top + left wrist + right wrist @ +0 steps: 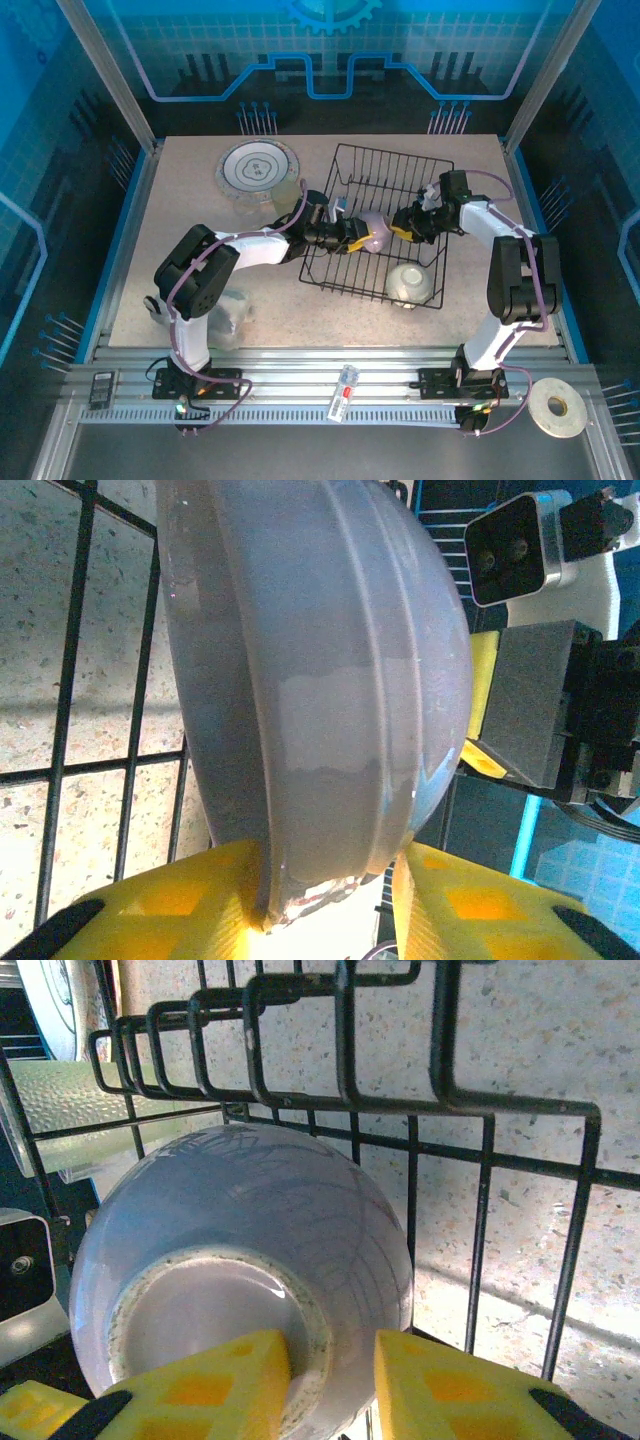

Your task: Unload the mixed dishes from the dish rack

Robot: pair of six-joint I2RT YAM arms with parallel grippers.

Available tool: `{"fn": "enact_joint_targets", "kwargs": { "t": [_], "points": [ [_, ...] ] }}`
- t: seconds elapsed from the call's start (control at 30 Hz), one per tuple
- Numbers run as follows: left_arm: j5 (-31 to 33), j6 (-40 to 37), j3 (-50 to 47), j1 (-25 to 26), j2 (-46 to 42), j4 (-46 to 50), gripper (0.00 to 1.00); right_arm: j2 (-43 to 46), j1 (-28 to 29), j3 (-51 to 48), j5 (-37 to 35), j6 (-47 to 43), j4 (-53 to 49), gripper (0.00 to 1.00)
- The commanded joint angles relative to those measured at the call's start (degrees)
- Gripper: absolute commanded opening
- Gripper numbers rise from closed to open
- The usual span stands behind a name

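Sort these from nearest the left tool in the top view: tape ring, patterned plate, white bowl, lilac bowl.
1. lilac bowl, in the left tool
2. white bowl, dish rack's near right corner
3. patterned plate, far left
4. tape ring, near right rail

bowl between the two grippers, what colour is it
Lilac bowl, seen best in the left wrist view.

A lilac rounded ceramic bowl point(250, 1220) sits at lower left, its base facing the camera, inside the black wire dish rack point(480, 1160). At the bottom edge, the right gripper point(332, 1352) straddles its foot ring with yellow fingers point(210, 1380).
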State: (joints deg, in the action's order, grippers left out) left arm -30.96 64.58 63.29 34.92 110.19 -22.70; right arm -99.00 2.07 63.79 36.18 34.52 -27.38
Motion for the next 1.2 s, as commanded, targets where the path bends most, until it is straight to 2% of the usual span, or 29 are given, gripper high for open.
{"fn": "enact_joint_targets", "kwargs": {
  "t": [0.0, 0.2, 0.7, 0.9, 1.17],
  "points": [
    [-0.60, 1.18, 2.74, 0.06, 0.73, -1.31, 0.42, -3.22, 1.96, -3.27, 1.41, -0.18, -5.63, 0.32],
    [-0.68, 0.75, 2.72, -0.07, 0.92, -1.36, 0.52, -3.05, 1.90, -3.44, 1.43, -0.07, -5.51, 0.32],
    [-1.26, 1.25, 1.84, -0.03, 1.43, -4.64, 0.64, -1.74, 1.98, -4.66, 1.56, 0.02, -5.24, 0.32],
    [-1.30, 1.94, 2.15, -0.10, 1.97, -5.23, 0.59, -1.15, 2.05, -5.50, 1.76, 0.28, -4.76, 0.32],
    [-1.91, 2.26, 1.52, 0.07, 2.14, -5.78, 0.39, -1.80, 2.02, -4.84, 2.11, 0.37, -4.63, 0.32]
  ]
}}
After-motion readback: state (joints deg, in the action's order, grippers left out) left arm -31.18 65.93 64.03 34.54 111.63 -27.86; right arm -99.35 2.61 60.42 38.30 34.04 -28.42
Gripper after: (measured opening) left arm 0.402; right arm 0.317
